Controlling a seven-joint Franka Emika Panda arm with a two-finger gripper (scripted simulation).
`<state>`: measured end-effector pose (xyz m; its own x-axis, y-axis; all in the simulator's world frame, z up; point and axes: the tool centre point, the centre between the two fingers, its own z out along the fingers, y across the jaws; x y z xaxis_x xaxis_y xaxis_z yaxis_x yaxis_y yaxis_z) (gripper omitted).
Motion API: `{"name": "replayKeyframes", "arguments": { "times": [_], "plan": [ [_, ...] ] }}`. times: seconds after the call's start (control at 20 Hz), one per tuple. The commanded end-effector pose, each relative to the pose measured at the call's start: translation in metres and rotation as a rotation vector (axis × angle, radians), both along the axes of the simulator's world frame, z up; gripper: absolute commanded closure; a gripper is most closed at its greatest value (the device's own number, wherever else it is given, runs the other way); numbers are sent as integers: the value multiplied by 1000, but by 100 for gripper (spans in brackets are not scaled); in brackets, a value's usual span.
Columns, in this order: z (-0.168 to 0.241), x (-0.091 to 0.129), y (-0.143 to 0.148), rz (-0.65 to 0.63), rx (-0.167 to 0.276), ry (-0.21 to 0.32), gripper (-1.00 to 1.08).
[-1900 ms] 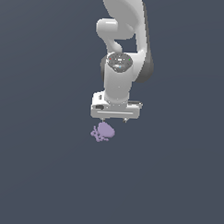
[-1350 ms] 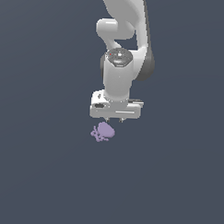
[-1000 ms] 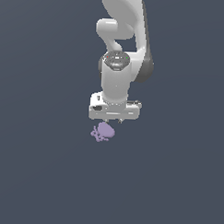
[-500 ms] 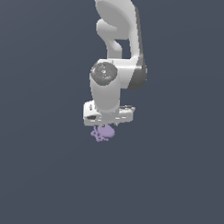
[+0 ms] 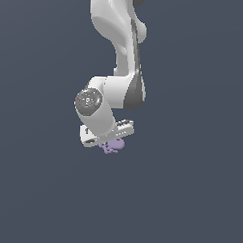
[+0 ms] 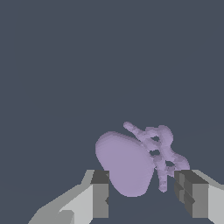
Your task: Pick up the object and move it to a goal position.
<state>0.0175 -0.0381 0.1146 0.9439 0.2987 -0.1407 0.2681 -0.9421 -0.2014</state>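
The object point(image 5: 114, 146) is a small pale purple blob lying on the dark flat ground; its thin leg-like nubs point(image 6: 162, 151) stick out at one end. In the wrist view the rounded body of the object point(image 6: 127, 165) sits between my two fingers. My gripper point(image 6: 146, 196) is open and low around it, with a finger point(image 6: 101, 192) on one side and the other finger point(image 6: 191, 194) beside the nubs. I cannot tell whether either finger touches it. In the exterior view the tilted white hand covers most of my gripper point(image 5: 109, 143), and the object peeks out just under it.
Around the object there is only plain dark grey ground point(image 5: 190, 196). The white arm point(image 5: 119, 38) comes down from the upper edge of the exterior view.
The arm has bent and lowered, and the hand has tilted down onto the object. The fingers now straddle the object, which has stayed in place.
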Motion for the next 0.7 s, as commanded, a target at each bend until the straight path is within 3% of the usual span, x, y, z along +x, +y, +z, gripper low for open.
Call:
{"name": "replayKeyframes", "arguments": {
  "times": [0.0, 0.65],
  "plan": [
    [-7, 1, -7, 38, 41, 19, -20],
    [-42, 1, -43, 224, 291, 67, -20]
  ]
}}
